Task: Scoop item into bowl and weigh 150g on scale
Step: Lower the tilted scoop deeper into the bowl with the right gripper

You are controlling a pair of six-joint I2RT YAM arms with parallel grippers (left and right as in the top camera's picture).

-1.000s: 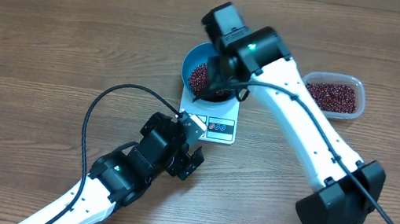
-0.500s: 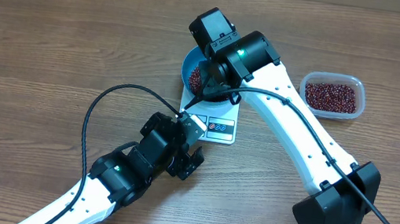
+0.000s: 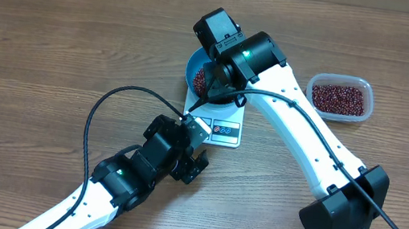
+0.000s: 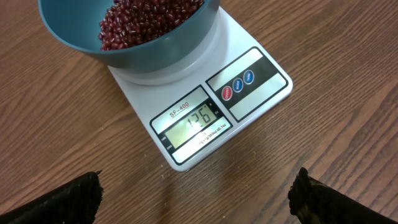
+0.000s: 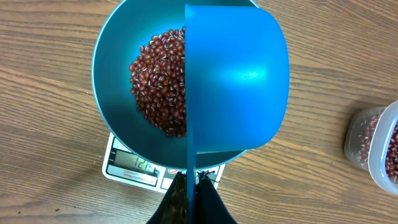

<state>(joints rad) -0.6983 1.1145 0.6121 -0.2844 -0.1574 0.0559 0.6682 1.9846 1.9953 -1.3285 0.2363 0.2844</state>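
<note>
Broadly, the wooden table point(image 3: 37, 41) holds a clear tub point(image 3: 343, 78) on the right arm's side, well apart from the white scale point(image 4: 140, 93), which carries the blue bowl point(image 5: 115, 56). The display seems to read 126, short of 150. The left gripper point(image 4: 193, 194) waits before the scale, spread wide and empty. The right gripper point(image 5: 191, 186) is clamped tight on the handle of a blue scoop point(image 5: 239, 81) hanging over the bowl's right half, handle toward the wrist, contents hidden. More beans point(image 5: 158, 81) look needed; the tub lies to the scoop's right, nearest the right arm.
</note>
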